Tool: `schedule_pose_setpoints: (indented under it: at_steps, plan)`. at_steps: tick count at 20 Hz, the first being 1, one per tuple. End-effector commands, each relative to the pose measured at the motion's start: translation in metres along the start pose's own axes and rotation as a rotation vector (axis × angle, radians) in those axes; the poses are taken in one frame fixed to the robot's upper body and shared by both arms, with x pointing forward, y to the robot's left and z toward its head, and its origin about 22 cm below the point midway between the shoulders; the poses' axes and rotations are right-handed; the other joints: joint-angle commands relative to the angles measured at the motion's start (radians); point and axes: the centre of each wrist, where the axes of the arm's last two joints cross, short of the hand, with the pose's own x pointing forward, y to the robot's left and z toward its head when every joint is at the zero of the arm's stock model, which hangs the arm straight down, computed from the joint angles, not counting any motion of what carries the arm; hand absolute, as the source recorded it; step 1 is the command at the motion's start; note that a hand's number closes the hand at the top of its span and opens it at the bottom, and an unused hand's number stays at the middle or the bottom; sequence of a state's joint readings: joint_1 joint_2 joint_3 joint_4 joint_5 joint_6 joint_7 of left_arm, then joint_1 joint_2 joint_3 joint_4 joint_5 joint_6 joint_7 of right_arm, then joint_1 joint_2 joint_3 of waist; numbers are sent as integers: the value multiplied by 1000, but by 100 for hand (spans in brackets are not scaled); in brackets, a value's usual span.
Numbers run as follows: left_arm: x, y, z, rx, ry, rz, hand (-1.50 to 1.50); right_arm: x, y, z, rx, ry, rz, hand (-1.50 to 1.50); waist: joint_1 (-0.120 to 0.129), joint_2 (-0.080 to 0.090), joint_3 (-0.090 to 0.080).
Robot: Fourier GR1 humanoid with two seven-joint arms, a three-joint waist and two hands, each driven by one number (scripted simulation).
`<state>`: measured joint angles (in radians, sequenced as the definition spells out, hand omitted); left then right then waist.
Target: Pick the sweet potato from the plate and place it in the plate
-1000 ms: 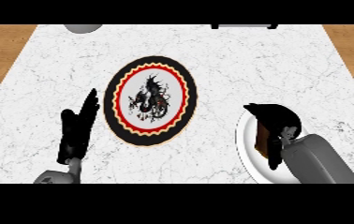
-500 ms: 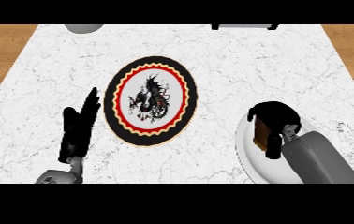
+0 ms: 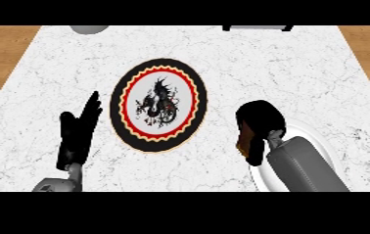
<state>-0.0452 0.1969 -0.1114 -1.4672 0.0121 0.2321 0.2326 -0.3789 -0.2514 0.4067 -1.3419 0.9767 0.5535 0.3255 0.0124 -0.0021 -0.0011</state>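
Right hand: we see our right hand curled round the sweet potato, a brown sliver showing under the black fingers.
Sweet potato: held at the left rim of the white plate; we cannot tell whether it touches the plate.
White plate: at the counter's lower right, partly hidden by our grey forearm.
Patterned plate: the round black, red and cream plate lies mid-counter, just left of the right hand, apart from it.
Left hand: our left hand rests at lower left, fingers straight and pointing up, holding nothing, just beside the patterned plate.
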Motion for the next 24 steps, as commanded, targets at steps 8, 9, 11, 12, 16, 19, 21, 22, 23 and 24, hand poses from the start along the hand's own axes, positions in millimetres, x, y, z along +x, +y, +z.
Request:
schedule_pose_setpoints:
  at_steps: [8, 9, 11, 12, 16, 19, 21, 22, 23, 24]
  plan:
    - [9, -21, -8, -95, -24, -25, 0, 169, -24, 41, -494, -320, -168, 150, 107, 10, 2]
    - [22, -23, -8, -102, -52, -32, 0, 176, -26, 48, -529, -330, -190, 150, 102, 4, 3]
    - [9, -25, -10, -101, -34, -29, 0, 186, -37, 52, -602, -343, -248, 150, 105, 13, 1]
    - [8, -25, -8, -104, -31, -35, 0, 193, -45, 61, -652, -348, -266, 150, 103, 7, 0]
    - [5, -22, -10, -84, -28, -35, 0, 206, -52, 59, -873, -267, -336, 150, 83, 6, -1]
    - [12, -24, -16, -69, -18, -31, 0, 223, -72, 69, -912, -189, -373, 150, 70, 4, -1]
    - [7, -22, -12, -58, -6, -9, 0, 225, -75, 60, -926, -144, -417, 150, 55, 4, -1]
    - [8, -21, -9, -71, -23, -16, 0, 233, -88, 69, -924, -130, -409, 150, 62, 2, -1]
    - [1, -21, -7, -69, -11, -22, 0, 230, -87, 56, -910, -100, -449, 150, 71, 7, -1]
    - [-4, -21, -11, -63, -17, -8, 0, 232, -89, 57, -914, -93, -452, 150, 56, 7, -1]
